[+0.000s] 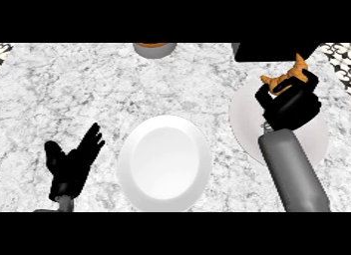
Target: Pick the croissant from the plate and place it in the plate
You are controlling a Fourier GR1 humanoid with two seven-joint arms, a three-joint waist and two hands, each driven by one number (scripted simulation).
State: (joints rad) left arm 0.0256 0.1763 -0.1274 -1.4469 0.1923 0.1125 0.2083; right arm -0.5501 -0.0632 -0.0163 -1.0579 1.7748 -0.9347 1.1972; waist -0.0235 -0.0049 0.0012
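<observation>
An orange-brown croissant [290, 73] shows between the fingers of my right hand [289, 103], which is curled round it above the far part of a white plate [243, 119] at the right. Most of the croissant is visible past the fingers. A second white plate [164, 163] lies in the middle of the counter, with nothing on it. My left hand [74, 160] rests open at the lower left, fingers up, apart from both plates.
A grey round container [155, 49] with an orange top stands at the counter's far edge. A black block [270, 52] sits at the far right, just behind the croissant. Patterned tiles show at both far corners.
</observation>
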